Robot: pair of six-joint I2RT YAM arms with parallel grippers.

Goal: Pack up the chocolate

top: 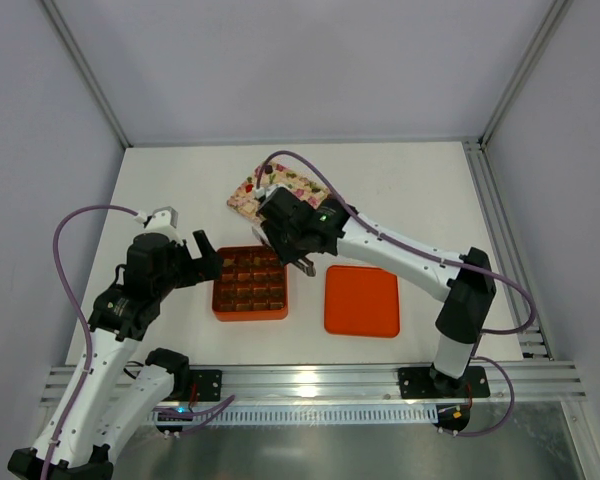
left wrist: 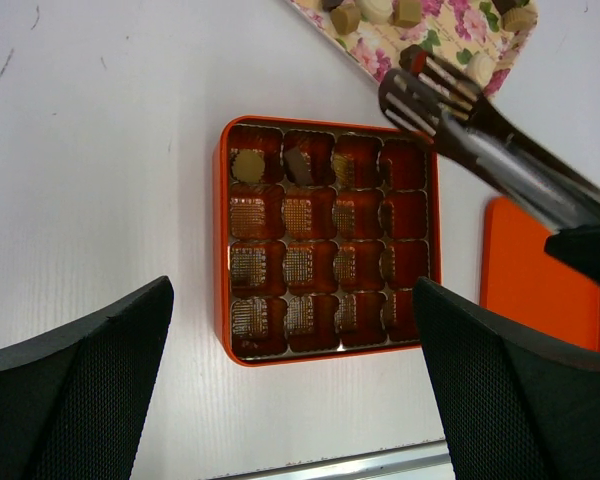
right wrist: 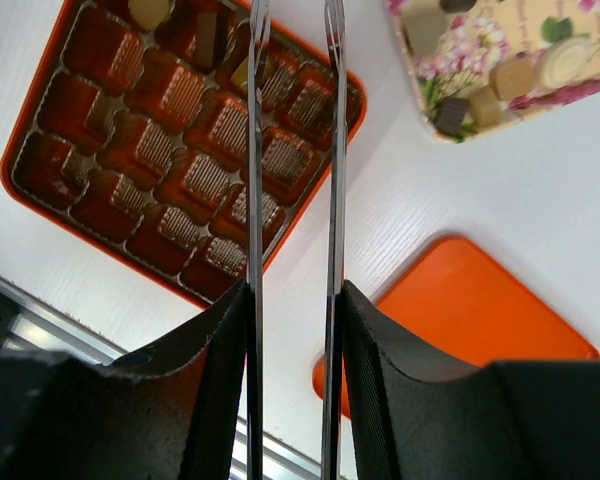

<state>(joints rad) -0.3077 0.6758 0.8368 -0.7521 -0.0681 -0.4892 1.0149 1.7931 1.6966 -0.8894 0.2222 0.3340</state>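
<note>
The orange grid box holds three chocolates in its far row: a tan round one, a dark one and a small tan one. More chocolates lie on the floral tray. My right gripper is shut on metal tongs. The tongs' arms stand apart above the box's far right cells, with nothing between them. My left gripper hangs open at the box's far left side, holding nothing.
The orange lid lies flat to the right of the box. A metal rail runs along the table's near edge. Frame posts and side walls bound the white table.
</note>
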